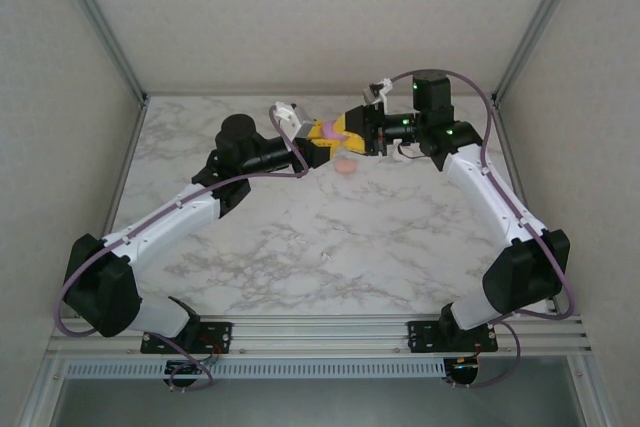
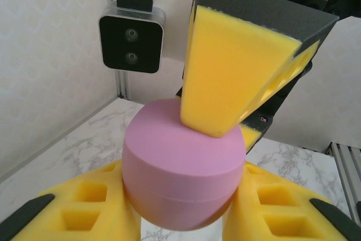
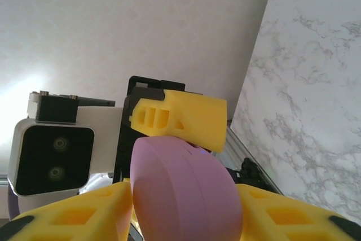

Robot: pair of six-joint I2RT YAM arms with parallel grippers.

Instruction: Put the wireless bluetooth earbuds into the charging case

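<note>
A rounded pink-purple charging case [image 1: 328, 131] hangs in the air over the back middle of the table, lid closed. My left gripper [image 1: 318, 139] is shut on its sides, seen close in the left wrist view as the case [image 2: 180, 167] wedged between the two yellow fingers. My right gripper [image 1: 350, 130] comes in from the right; one of its fingers [image 2: 237, 71] presses on the flat lid. In the right wrist view the case [image 3: 186, 190] sits between that gripper's fingers, touching both. The earbuds are out of view.
A small peach-coloured rounded object [image 1: 345, 167] lies on the marble table [image 1: 330, 237] just in front of the two grippers. Walls and aluminium posts close off the back and both sides. The arms' bases stand at the near edge.
</note>
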